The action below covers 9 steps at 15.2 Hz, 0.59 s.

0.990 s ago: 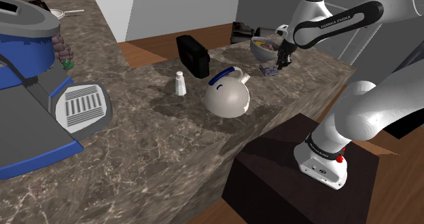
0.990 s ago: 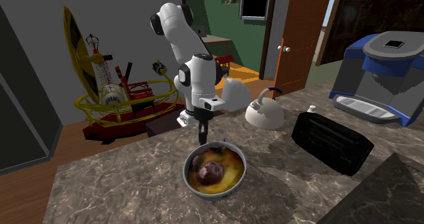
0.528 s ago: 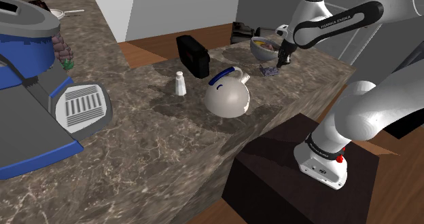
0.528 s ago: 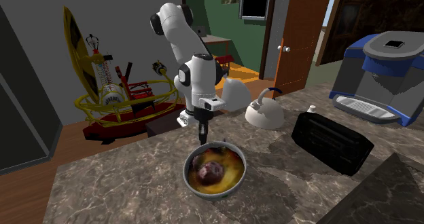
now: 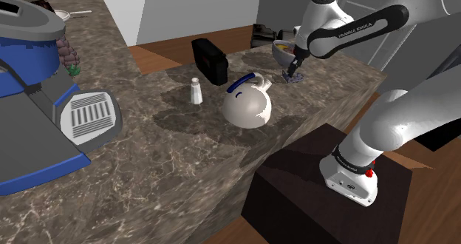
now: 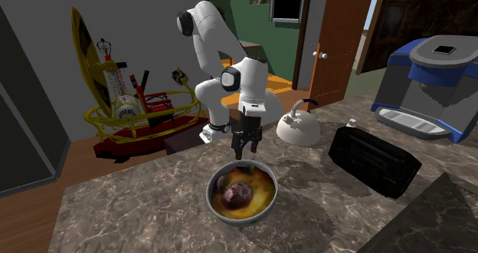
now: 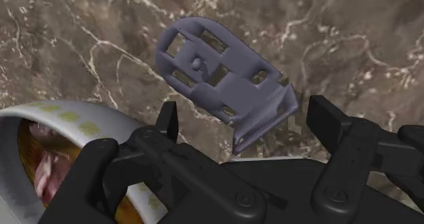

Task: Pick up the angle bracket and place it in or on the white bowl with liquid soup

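- Grey-violet angle bracket [image 7: 217, 77] lies on the brown veined stone countertop [image 7: 353, 39], directly ahead of the gripper [image 7: 249, 117]. Its slotted plate stretches away from the hand and its bent end sits nearest the fingers.
- Both black fingers stand spread wide, one on either side of the bent end. Neither touches the bracket, so nothing is gripped yet.
- In the second exterior view the gripper [image 6: 246, 146] points straight down, with the soup bowl [image 6: 241, 222] just beside it on the side away from the arm.
- The wrist view shows the bowl's pale rim [image 7: 68, 113] close outside one finger, with yellow-orange soup and a reddish lump inside.
- In the shoulder view the bracket [image 5: 291, 75] shows just beneath the gripper [image 5: 294, 66].
- Handling, as a judgement: the bracket looks thin, rigid and light, so it should not flex under a firm pinch. Its hard, smooth faces could slip or swivel between the pads.
- Best hold: across the narrow width at the bend, where the raised leg gives the fingers some height. The flat plate offers almost none.
- Carrying it to the bowl should be a short move. Releasing it low would limit splashing.
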Motion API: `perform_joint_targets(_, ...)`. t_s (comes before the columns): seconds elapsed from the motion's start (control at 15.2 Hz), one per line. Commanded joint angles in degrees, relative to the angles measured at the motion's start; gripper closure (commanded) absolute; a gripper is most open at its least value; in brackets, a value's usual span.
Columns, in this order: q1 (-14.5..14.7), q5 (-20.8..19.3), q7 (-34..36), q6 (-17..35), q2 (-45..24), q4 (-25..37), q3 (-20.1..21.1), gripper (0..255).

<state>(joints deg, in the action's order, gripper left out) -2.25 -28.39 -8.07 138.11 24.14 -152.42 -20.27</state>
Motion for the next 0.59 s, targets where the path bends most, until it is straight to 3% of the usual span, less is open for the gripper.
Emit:
perform_joint_targets(0.0,-2.27,0.95,21.98,-1.02,-3.11,2.53,6.56,0)
perform_joint_targets(0.07,-3.12,1.48,31.32,-2.24,-5.11,4.74,9.34,0)
perform_joint_targets(0.13,-3.28,1.59,33.43,-2.56,-5.61,5.30,9.90,0)
perform_joint_targets(0.53,-4.17,-0.20,34.42,2.71,-9.67,4.27,8.86,0)
